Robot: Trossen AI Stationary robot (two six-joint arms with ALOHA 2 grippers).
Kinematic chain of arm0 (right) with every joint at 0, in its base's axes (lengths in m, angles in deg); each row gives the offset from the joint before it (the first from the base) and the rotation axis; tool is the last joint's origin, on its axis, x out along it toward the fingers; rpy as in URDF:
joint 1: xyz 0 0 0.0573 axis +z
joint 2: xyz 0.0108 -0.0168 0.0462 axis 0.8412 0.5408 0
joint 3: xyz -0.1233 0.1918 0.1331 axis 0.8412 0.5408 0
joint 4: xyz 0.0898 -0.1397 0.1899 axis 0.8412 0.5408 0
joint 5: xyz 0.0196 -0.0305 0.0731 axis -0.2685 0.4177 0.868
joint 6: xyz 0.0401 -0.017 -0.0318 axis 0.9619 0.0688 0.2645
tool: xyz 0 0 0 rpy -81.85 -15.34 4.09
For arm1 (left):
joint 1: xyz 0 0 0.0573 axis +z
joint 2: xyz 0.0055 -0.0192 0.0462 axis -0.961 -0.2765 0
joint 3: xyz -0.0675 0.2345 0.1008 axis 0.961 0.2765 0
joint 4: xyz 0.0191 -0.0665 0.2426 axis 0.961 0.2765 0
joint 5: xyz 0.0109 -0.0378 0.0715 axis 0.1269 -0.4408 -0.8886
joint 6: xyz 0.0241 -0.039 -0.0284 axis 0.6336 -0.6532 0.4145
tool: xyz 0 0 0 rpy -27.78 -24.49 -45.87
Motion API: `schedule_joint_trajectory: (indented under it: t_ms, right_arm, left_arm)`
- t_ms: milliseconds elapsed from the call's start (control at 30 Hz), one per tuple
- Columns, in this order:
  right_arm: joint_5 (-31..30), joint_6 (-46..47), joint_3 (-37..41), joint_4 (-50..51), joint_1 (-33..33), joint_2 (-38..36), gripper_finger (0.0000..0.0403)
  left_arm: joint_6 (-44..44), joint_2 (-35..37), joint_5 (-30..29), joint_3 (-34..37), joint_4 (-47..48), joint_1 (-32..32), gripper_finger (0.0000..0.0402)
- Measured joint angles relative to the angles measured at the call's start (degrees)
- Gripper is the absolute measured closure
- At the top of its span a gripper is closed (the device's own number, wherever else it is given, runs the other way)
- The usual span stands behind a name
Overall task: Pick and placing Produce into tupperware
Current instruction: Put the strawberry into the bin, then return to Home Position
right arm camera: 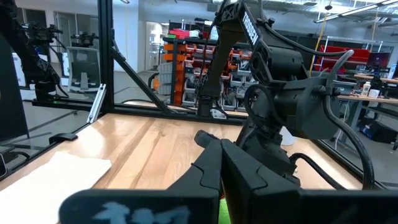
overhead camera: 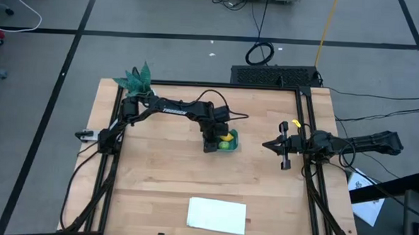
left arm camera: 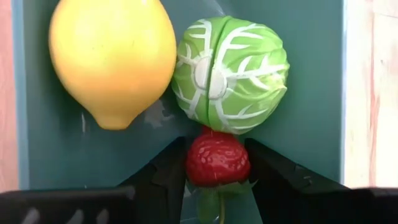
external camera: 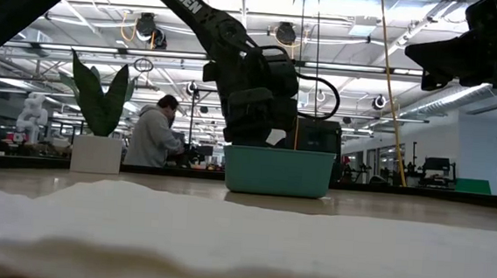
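At frame centre on the bench, the teal tub already holds the lemon and cabbage. The left gripper's fingers clamp the strawberry inside it; only release remains. The right gripper, fingers together, waits right.

Left arm: dark, six-joint, reaching from the table's left rear edge across toward the centre, wrist bent down. Left gripper: two dark fingers pointing downward into the small teal-blue rectangular plastic tub, closed against the sides of the tiny red toy strawberry held between them.

Right arm: dark, six-joint, held level well above the table's right edge, folded, pointing toward the centre. Right gripper: raised above the tabletop, well apart from the left gripper, its two dark fingers pressed together, holding nothing.
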Motion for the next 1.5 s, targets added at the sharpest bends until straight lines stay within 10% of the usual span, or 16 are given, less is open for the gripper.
schedule_joint_trajectory:
  t_ms: [1500]
  right_arm:
    - [0.02,0.49,-0.02,0.02,0.01,0.01,0.0403]
  left_arm:
    - [2.63,-0.17,-2.13,-5.81,5.11,-0.15,0.0181]
